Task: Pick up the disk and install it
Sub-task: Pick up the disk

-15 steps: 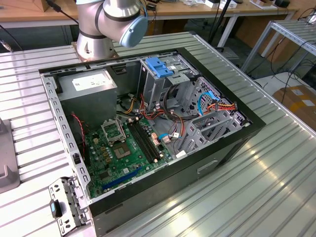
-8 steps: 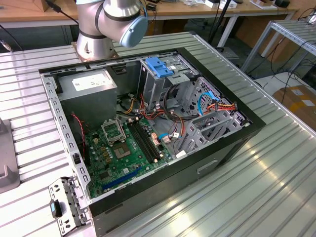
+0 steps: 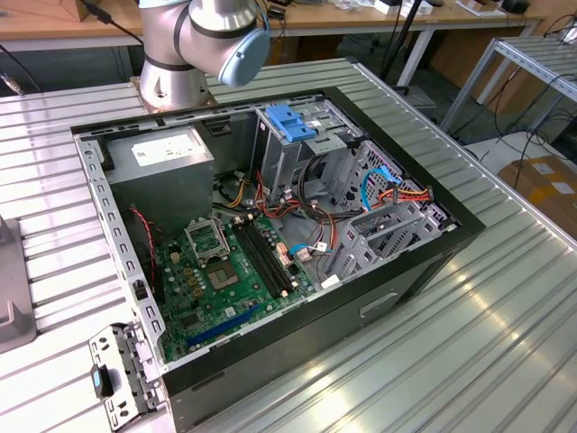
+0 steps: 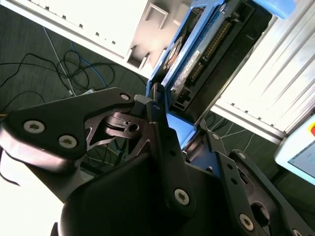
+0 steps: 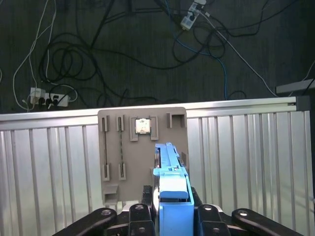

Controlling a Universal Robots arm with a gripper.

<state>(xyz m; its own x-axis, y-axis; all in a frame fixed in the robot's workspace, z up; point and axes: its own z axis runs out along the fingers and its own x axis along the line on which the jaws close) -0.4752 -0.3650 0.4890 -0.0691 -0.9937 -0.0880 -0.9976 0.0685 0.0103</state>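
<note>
As I read the first wrist view, claw [image 5: 170,206]: closed on the disk, one finger on each broad face.
Disk [image 5: 167,160]: held edge-on in the claw, hanging over the plate and not resting on it.
Grip, my reading: squeezing the faces leaves the blue side rails bare, as a slide-in fit would need.
Far end of the disk [image 4: 197,59]: in the second wrist view the connector edge points away from the claw, which I take to be the leading end.
Plate [image 5: 142,162]: beige, slotted, flat on the ribbed tabletop [image 5: 246,162] near its edge; a chip [image 5: 142,126] sits in one recess.
Case [image 3: 397,298]: in the exterior view it lies on its side, lid off, so its bays face upward.
Cage [image 3: 361,171]: grey metal, beside a blue latch [image 3: 293,122].
</note>
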